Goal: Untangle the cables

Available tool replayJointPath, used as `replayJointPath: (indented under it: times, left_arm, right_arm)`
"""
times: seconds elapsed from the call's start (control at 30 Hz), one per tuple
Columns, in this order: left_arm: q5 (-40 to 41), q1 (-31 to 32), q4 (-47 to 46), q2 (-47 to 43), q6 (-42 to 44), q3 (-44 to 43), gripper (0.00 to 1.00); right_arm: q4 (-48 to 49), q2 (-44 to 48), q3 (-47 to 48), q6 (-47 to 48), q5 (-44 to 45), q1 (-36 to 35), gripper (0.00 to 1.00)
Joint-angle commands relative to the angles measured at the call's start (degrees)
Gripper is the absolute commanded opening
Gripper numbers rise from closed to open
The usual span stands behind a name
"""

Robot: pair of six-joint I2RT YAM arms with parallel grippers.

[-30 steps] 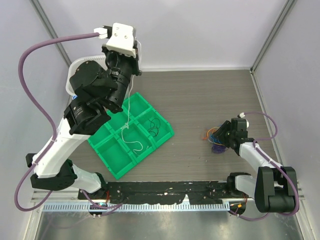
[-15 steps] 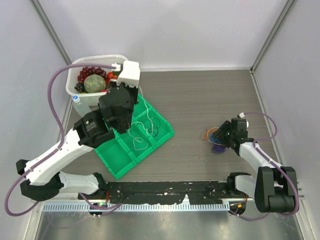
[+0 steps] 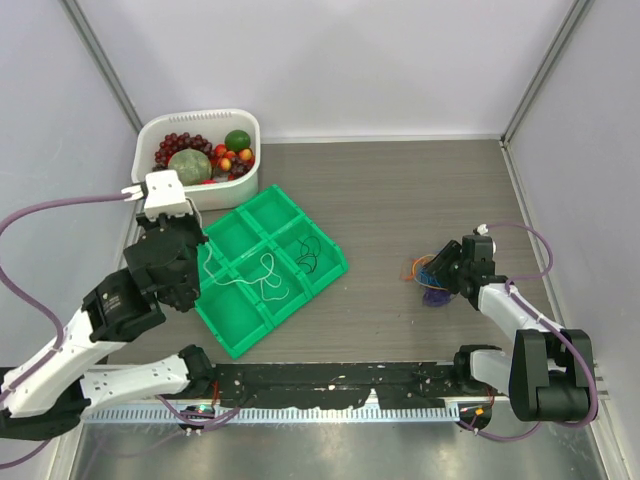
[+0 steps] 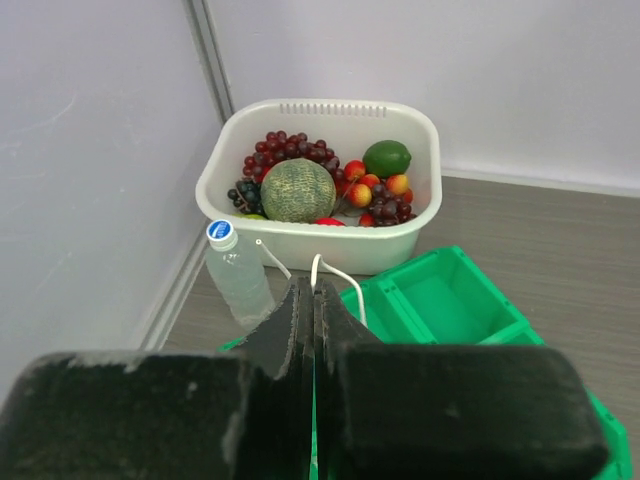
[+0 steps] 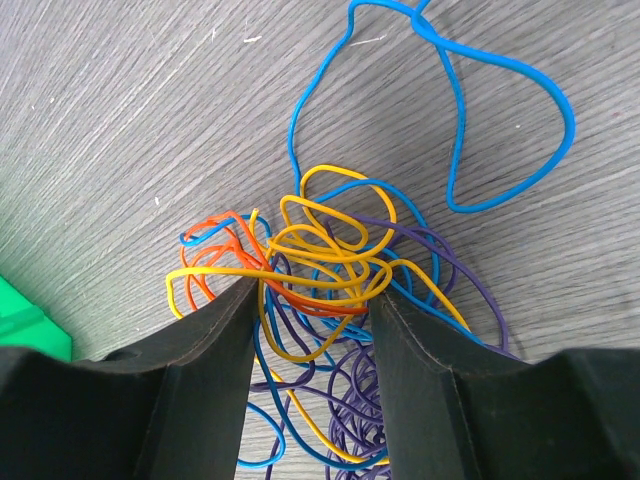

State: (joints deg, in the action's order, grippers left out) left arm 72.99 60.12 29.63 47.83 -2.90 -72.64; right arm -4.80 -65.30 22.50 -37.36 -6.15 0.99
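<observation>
Swung down to seven o'clock, my left pincer [image 4: 312, 288] pinches the white cable [image 3: 262, 271]. My right pincer [image 5: 315, 300], jaws wide, straddles the tangle [image 5: 330, 236].

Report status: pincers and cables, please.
Left pincer shut on white cable, which trails into green tray. Right pincer open, astride coloured tangle. Black cable lies in tray.

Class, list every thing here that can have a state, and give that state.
Left gripper: jaws shut on the white cable.
Right gripper: jaws open, astride the cable tangle.
White cable: one end held, rest draped in the green tray.
Cable tangle: knotted, on the table.
Black cable: loose in a tray compartment.
Bottle: upright, capped.
Tub: open, holding fruit.
</observation>
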Motion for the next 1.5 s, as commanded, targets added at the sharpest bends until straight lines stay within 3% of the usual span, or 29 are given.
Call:
replayJointPath:
  times: [0.0,0.17,0.3,0.43,0.6,0.77,1.0,1.17,1.33,1.47]
  left_arm:
    - [-2.1,-0.4,2.7,2.3,-9.4,1.7,0.00]
    - [-12.5,-0.4,-0.3,11.6,-12.8,3.9,0.00]
    - [-16.2,-0.5,-1.6,21.5,-13.0,-1.7,0.00]
    - [-18.7,-1.6,-4.3,25.4,-12.6,-4.3,0.00]
    - [-22.3,-5.0,-3.2,25.3,-20.8,-0.3,0.00]
    - [-22.0,-8.6,3.3,22.2,-33.7,9.2,0.00]
    - [-31.5,-17.6,5.0,21.4,-47.1,21.5,0.00]
    - [-40.9,-22.5,-0.2,28.3,-46.7,22.0,0.00]
    - [-43.3,-22.7,4.2,36.3,-47.2,16.4,0.00]
    - [-44.3,-22.8,6.9,34.7,-47.8,17.1,0.02]
  right_arm:
    - [-1.4,-0.9,-0.6,0.8,-0.1,0.1,0.53]
    - [-1.4,-1.5,-0.4,1.1,-0.5,0.1,0.53]
    - [-1.6,-1.0,-0.4,1.1,-0.4,0.1,0.53]
    - [-1.8,-0.2,-0.7,1.1,-0.2,0.1,0.53]
    - [-1.7,0.1,-0.8,1.0,-0.3,0.1,0.53]
    - [-1.4,-0.4,-0.7,1.3,-1.0,0.1,0.52]
    - [-0.9,-1.6,-0.4,1.5,-1.8,0.1,0.52]
    - [-0.8,-0.9,-0.8,1.4,-1.9,0.1,0.52]
    - [-1.2,-0.3,-0.9,1.5,-1.8,0.1,0.52]
    - [-1.2,0.4,-1.1,1.5,-1.8,0.2,0.52]
